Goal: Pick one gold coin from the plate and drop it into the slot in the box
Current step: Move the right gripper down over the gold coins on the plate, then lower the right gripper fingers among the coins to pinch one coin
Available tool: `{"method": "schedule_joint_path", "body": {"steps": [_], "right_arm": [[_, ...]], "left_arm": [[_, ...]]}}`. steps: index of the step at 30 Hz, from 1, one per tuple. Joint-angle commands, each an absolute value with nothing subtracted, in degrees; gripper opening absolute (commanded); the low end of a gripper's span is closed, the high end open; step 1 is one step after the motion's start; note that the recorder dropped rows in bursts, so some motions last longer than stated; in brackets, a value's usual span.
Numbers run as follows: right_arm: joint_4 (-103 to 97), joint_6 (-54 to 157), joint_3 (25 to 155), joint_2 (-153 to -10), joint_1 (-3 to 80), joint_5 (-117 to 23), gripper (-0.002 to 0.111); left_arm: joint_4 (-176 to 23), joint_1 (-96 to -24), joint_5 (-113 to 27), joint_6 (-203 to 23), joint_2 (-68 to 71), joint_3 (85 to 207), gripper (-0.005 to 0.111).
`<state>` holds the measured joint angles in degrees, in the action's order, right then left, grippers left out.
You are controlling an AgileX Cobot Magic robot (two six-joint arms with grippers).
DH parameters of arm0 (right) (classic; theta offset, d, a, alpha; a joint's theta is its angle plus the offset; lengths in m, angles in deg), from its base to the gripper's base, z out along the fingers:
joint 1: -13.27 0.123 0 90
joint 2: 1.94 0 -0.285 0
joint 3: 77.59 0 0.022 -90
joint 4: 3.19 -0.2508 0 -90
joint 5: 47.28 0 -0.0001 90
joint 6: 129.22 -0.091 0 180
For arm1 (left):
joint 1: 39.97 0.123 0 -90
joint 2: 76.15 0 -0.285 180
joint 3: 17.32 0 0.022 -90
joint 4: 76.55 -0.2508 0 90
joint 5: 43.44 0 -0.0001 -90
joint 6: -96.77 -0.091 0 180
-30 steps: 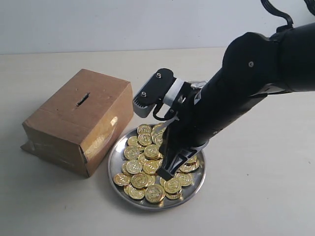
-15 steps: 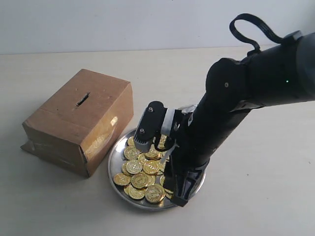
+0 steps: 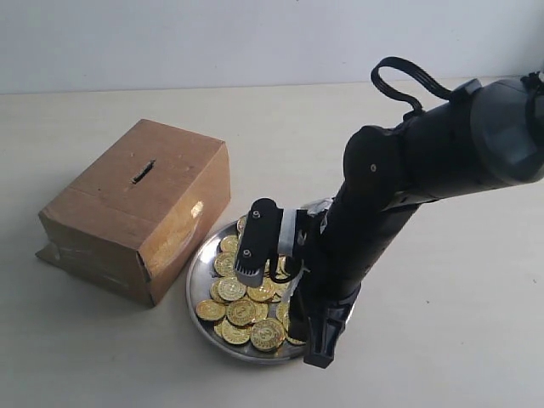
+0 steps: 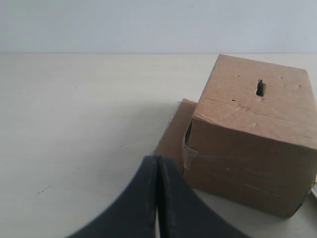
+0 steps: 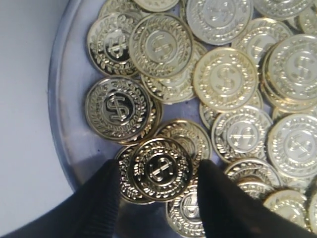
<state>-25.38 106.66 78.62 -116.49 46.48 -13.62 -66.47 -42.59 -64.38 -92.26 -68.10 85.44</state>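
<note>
The silver plate (image 3: 197, 274), heaped with gold coins (image 3: 242, 310), stands just right of the brown cardboard box (image 3: 136, 208), whose dark slot (image 3: 142, 172) is in its top face. My right gripper (image 3: 316, 344) is down at the plate's near rim, mostly hidden by its own arm. In the right wrist view it (image 5: 158, 186) is open, its two black fingers (image 5: 101, 198) on either side of one gold coin (image 5: 159, 168) lying on other coins beside the plate rim (image 5: 62, 99). My left gripper (image 4: 157, 171) is shut and empty, well above the table beside the box (image 4: 247, 144), with the slot (image 4: 259, 88) in sight.
A loose cardboard flap (image 4: 173, 134) sticks out flat on the table from under the box. The pale table (image 3: 442, 340) is bare round the box and plate. The right arm's bulk (image 3: 408, 178) hangs over the plate's far right side.
The right arm has dropped and swung toward the plate's near edge, bringing the open gripper down onto the coins. Box, plate and left gripper have not moved.
</note>
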Motion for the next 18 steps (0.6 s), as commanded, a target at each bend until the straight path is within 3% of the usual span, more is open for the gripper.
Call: {"method": "schedule_joint_path", "body": {"steps": [1,18], "right_arm": [[-25.1,107.3,78.8,-116.5,46.6,-15.4,0.047],[-25.1,107.2,78.8,-118.5,46.6,-16.4,0.047]], "left_arm": [[-66.4,-42.4,-63.7,-92.3,-68.4,85.5,0.0],[-66.4,-42.4,-63.7,-92.3,-68.4,85.5,0.0]]}}
